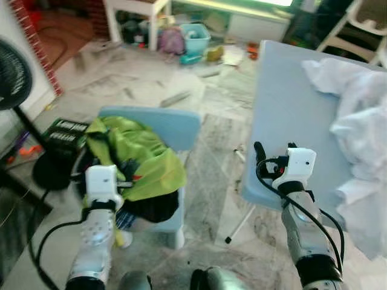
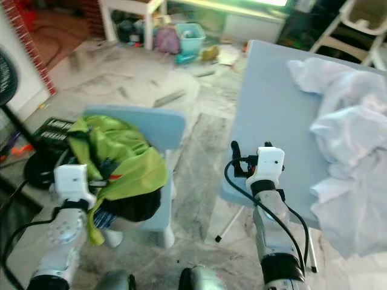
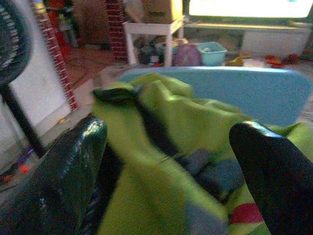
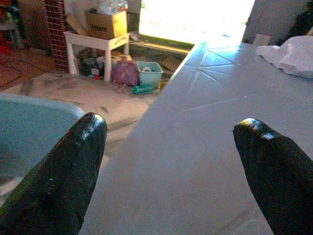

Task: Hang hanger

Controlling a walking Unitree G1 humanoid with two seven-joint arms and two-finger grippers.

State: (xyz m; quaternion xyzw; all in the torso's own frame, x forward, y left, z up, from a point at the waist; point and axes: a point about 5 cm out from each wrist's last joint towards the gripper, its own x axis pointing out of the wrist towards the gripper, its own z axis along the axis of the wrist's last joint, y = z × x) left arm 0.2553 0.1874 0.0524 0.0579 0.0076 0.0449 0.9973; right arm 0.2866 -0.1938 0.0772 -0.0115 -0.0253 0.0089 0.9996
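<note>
A lime-green garment (image 1: 136,157) with dark trim lies heaped on a small light-blue chair (image 1: 175,125), over some dark clothing (image 1: 152,206). My left gripper (image 3: 171,132) is open just in front of this heap, with green cloth showing between its fingers and nothing held. My right gripper (image 1: 275,151) is open over the near left edge of the light-blue table (image 1: 290,96), with nothing between its fingertips. A pile of white cloth (image 1: 357,115) lies on the right side of the table.
A black standing fan (image 1: 12,75) and a black crate (image 1: 63,133) are on the left. Beyond the marble floor stand a white side table (image 1: 136,9), a teal bin (image 1: 195,37) and scattered clutter. A white chair (image 1: 363,27) is at the back right.
</note>
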